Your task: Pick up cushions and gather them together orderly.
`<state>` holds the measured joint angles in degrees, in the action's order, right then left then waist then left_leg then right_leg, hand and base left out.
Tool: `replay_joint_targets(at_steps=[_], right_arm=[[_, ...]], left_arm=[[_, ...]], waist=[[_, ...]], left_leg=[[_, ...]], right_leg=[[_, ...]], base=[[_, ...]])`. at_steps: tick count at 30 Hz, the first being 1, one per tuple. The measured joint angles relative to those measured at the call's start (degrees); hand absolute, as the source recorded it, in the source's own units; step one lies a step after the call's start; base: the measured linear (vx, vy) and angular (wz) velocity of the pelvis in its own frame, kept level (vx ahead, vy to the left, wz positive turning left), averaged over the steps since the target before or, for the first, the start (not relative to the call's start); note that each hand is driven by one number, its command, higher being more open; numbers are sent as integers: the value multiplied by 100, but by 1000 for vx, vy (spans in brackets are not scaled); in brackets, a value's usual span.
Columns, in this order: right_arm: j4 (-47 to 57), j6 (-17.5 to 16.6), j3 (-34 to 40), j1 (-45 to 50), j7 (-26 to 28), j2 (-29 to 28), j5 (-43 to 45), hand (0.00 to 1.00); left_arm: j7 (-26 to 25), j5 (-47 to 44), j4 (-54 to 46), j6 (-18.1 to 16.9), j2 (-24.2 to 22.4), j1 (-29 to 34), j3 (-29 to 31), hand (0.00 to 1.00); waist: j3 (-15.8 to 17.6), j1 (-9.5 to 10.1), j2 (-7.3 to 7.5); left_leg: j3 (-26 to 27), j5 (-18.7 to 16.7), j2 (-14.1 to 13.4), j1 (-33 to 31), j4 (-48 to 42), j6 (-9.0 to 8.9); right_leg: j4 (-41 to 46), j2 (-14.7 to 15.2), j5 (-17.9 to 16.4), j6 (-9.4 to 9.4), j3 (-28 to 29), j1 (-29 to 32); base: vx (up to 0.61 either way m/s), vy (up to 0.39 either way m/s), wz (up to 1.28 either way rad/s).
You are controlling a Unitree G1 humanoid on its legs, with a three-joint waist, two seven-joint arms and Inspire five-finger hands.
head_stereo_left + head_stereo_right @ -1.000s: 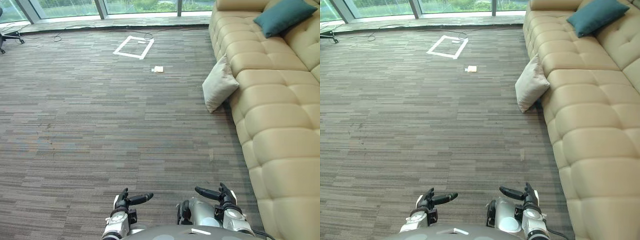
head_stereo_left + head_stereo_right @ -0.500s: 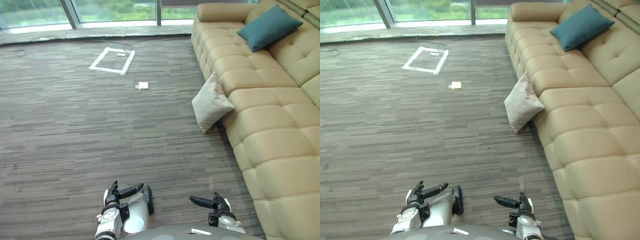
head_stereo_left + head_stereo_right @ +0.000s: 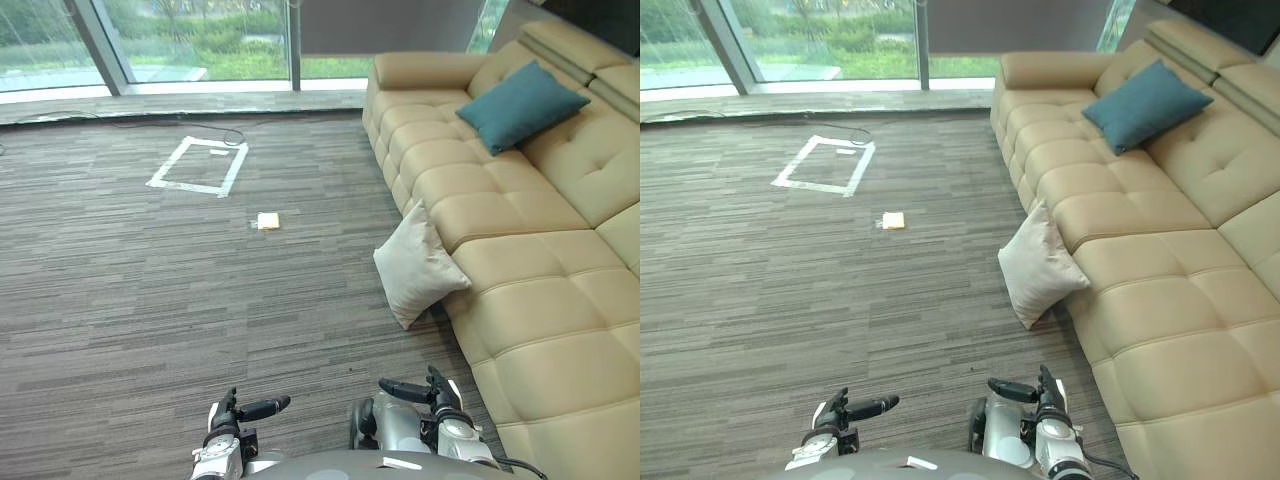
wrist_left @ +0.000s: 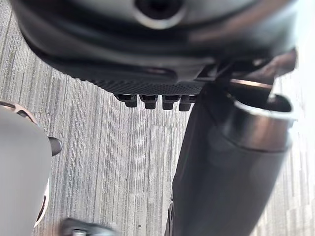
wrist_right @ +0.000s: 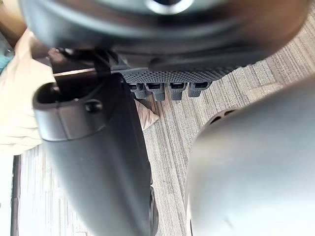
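A cream cushion (image 3: 418,265) stands on the carpet, leaning against the front of the beige sofa (image 3: 520,300). A teal cushion (image 3: 520,103) rests on the sofa's seat against its backrest, farther away. My left hand (image 3: 240,412) and right hand (image 3: 425,392) hang low at the near edge of the eye views, well short of the cream cushion. Both are open with thumbs sticking out and hold nothing. In the left wrist view the fingertips (image 4: 152,101) hang straight over bare carpet.
A white tape rectangle (image 3: 198,166) marks the carpet at the far left, and a small yellowish object (image 3: 267,221) lies near it. Large windows (image 3: 180,40) run along the far wall. Open carpet stretches left of the sofa.
The whole picture has shifted as the camera moved. The sofa and both cushions sit lower and further left in view. Both hands stay low and hold nothing.
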<state>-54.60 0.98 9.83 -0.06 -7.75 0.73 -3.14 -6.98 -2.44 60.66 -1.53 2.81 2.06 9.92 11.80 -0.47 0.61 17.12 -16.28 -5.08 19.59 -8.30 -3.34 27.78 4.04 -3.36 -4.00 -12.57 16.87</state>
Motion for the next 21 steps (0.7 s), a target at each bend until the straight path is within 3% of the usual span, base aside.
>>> replay_joint_targets(at_steps=[2, 4, 6, 7, 9, 10, 12, 15, 17, 18, 19, 20, 21], right_arm=[[36, 6, 52, -11, 9, 28, -128, 100], [36, 35, 58, 25, 12, 34, -131, 100], [93, 52, 23, 150, -2, 38, -129, 100], [93, 59, 8, 177, -4, 33, -125, 100], [90, 85, -4, 211, -6, 0, -119, 100], [85, 122, -29, 246, -6, -14, -116, 100], [76, 132, -23, 261, -14, -8, -113, 100], [76, 159, -25, 287, -79, -44, -104, 100], [74, 159, -36, 323, -134, -64, -98, 100], [74, 160, -44, 324, -136, -57, -98, 100], [75, 159, -55, 324, -136, -50, -98, 100], [70, 158, -116, 344, -131, -27, -100, 100], [34, 170, -210, 394, -131, -59, -104, 100]], left_arm=[[29, 120, -26, -5, -147, -36, 2, 100], [73, 200, -56, -4, -143, -62, 81, 100], [98, 205, -216, -5, -169, -36, 317, 100], [102, 204, -326, -15, -175, 11, 450, 100], [96, 160, -435, -16, -169, 59, 513, 100], [55, 83, -628, -47, -160, 116, 511, 100], [30, 72, -693, -47, -186, 122, 526, 100], [-4, 68, -766, -104, -290, 90, 696, 100], [-7, 34, -764, -168, -314, 50, 726, 100], [-10, 30, -764, -170, -319, 52, 725, 100], [-14, 16, -763, -170, -324, 53, 729, 100], [-19, -131, -745, -163, -323, 73, 730, 100], [-28, -181, -749, -166, -276, 121, 740, 100]], waist=[[-7, -19, -114], [-6, -68, -144], [-6, -24, -175], [1, -12, -169], [5, 20, -98], [19, 76, -35], [16, 177, -43], [51, 283, -3], [66, 320, 29], [58, 323, 19], [56, 323, 14], [-12, 349, -44], [-129, 403, 35]], left_leg=[[-113, 172, -156, -45, -339, -195], [-558, 250, -481, -535, -1761, -280], [-1077, 551, -861, -1473, -4012, -544], [-1069, 536, -1039, -1945, -4944, -544], [-905, 461, -1144, -2440, -5376, -472], [-666, 310, -1115, -2822, -5034, -274], [-535, 140, -1055, -3000, -4446, -237], [-813, 96, -678, -3411, -2996, -226], [-1370, 281, -327, -3640, -2071, -250], [-1469, 342, -291, -3648, -1928, -243], [-1539, 364, -269, -3660, -1844, -264], [-1699, 690, -226, -3650, -1885, -219], [-1575, 803, -154, -3655, -2141, -153]], right_leg=[[287, -57, -492, -65, -80, -35], [181, -172, -773, -93, -241, -409], [-165, -406, -918, -149, -318, -985], [-382, -535, -973, -184, -290, -1315], [-603, -621, -1056, -210, -170, -1690], [-798, -635, -1090, -176, 53, -1976], [-909, -630, -1094, -143, 316, -2125], [-1131, -486, -1169, -1, 872, -2510], [-1171, -321, -1426, 216, 1273, -2713], [-1134, -307, -1512, 266, 1370, -2710], [-1097, -297, -1572, 292, 1426, -2712], [-871, -266, -1896, 435, 1778, -2730], [-713, -177, -2026, 502, 2121, -2692]], base=[[619, -301, 9], [455, -250, 28], [418, -235, 9], [421, -202, -10], [320, -71, -36], [324, -20, -68], [369, 82, -89], [371, 176, -94], [397, 280, -81], [386, 336, -60], [407, 373, -79], [532, 465, -117], [467, 388, -125]])
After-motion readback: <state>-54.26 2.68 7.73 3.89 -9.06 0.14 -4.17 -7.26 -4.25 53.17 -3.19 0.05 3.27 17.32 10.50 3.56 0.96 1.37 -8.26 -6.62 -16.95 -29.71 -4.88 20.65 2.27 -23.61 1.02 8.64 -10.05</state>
